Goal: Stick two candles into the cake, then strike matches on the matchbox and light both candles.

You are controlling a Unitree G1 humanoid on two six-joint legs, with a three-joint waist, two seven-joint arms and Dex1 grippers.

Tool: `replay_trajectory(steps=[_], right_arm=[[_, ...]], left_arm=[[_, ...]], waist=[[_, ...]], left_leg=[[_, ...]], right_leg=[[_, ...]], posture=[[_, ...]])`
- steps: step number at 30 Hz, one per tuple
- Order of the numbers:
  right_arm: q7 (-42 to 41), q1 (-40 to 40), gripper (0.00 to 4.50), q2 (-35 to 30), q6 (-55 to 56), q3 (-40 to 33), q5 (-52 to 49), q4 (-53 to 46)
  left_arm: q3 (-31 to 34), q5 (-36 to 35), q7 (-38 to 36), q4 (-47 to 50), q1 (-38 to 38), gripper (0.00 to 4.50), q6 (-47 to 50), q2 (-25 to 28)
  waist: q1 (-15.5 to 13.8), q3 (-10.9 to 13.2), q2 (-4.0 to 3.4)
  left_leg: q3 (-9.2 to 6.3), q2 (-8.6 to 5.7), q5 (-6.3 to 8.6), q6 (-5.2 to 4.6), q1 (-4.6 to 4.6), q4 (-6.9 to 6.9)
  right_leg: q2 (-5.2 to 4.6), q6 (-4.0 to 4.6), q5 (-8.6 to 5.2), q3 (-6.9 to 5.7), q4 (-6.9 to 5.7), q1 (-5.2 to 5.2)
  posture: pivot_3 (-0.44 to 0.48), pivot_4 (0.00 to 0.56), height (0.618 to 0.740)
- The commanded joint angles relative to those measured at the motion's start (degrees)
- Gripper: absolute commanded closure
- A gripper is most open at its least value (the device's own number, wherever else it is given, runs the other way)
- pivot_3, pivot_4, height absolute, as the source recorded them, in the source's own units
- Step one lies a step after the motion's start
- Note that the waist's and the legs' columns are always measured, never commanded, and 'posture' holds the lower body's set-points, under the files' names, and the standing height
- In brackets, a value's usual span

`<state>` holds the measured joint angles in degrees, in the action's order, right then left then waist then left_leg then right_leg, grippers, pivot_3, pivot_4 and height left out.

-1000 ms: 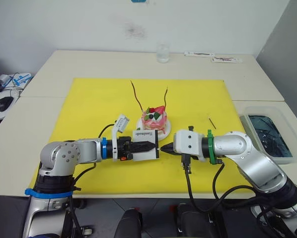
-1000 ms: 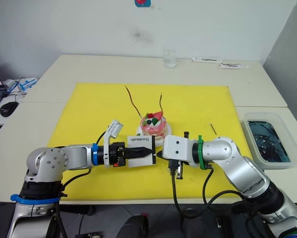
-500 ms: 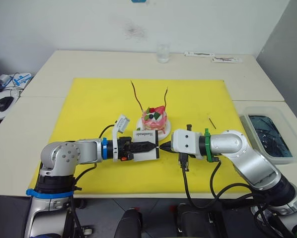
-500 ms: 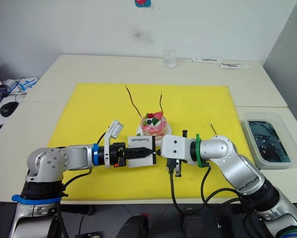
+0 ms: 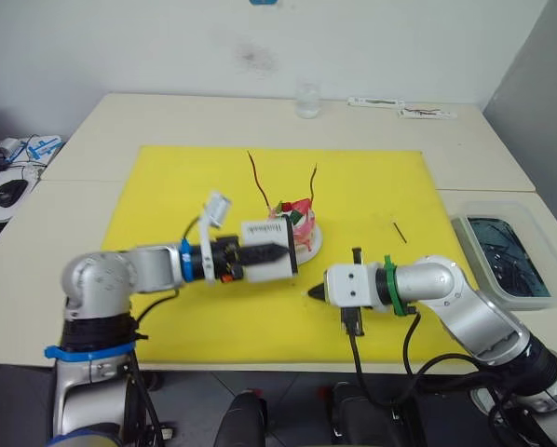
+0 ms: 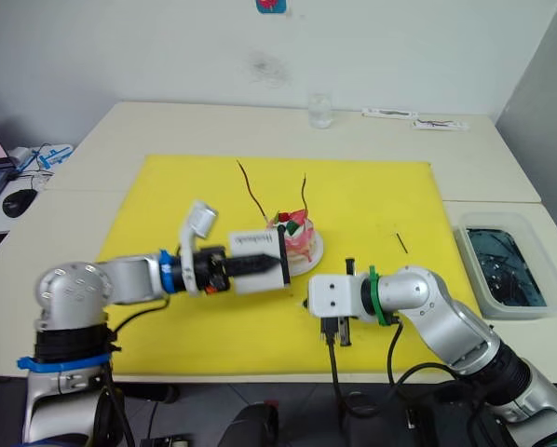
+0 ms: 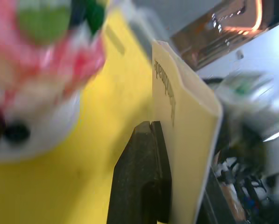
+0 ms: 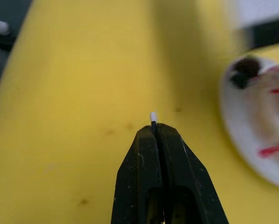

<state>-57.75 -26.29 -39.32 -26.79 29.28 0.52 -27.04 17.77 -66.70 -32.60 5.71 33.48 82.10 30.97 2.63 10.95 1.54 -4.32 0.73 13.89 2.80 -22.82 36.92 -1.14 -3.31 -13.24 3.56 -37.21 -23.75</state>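
Right wrist view: right tool pinches a match, tip out for striking; left tool clamps the matchbox beside the cake.

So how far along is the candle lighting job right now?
Done: both candles stand in the cake. In hand: the left pincer holds the matchbox up beside the cake, and the right pincer pinches a match with no flame visible. Left: striking and lighting both wicks; a second match lies on the yellow mat.
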Motion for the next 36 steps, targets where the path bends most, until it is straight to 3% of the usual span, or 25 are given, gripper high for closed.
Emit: replay_trajectory(steps=[1,6,15,25,36], right_arm=[[-0.9,-1.7,4.49,0.8,-2.2,-3.6,-3.4,-4.7],[-0.4,-3.3,4.49,1.9,-7.9,-9.0,-8.8,-6.9],[2.6,-6.3,4.49,3.4,-11.8,-12.3,-11.9,-5.8],[12.6,-19.1,4.49,14.5,-17.2,-13.1,-11.2,1.4],[24.5,-27.6,4.49,25.5,-11.2,-10.5,-3.2,14.7]], left_arm=[[2.8,-2.9,1.1,1.8,-0.2,4.5,1.7,2.2],[3.1,-3.0,0.6,5.3,-4.6,4.5,2.2,6.8],[0.6,-1.1,0.5,9.4,-11.9,4.5,-1.5,7.8],[-5.1,5.3,-0.6,10.6,-17.1,4.5,-9.2,6.2],[-7.1,6.2,-1.5,10.6,-16.6,4.5,-10.5,4.8]], waist=[[0.2,0.0,0.0],[0.2,0.0,0.0],[-0.3,0.0,0.0],[-0.3,0.0,-0.01],[-0.2,0.0,-0.01]], left_leg=[[0.0,0.0,0.0,0.0,0.01,-0.01],[-0.06,0.0,0.0,0.0,0.01,0.0],[-0.06,0.0,0.0,0.0,0.01,-0.01],[-0.03,0.02,0.0,0.01,0.0,-0.02],[0.01,0.02,0.0,0.01,-0.04,-0.08]], right_leg=[[0.0,0.0,0.0,0.0,0.0,0.01],[0.0,0.0,0.0,-0.04,-0.03,0.02],[-0.01,0.04,-0.02,-0.06,-0.01,0.02],[0.0,0.07,0.0,-0.03,-0.03,-0.02],[0.0,0.36,0.16,-0.02,-0.03,-0.1]], posture=[[0.0,0.15,0.74],[0.0,0.15,0.74],[0.0,0.15,0.74],[0.0,0.15,0.74],[0.0,0.15,0.74]])
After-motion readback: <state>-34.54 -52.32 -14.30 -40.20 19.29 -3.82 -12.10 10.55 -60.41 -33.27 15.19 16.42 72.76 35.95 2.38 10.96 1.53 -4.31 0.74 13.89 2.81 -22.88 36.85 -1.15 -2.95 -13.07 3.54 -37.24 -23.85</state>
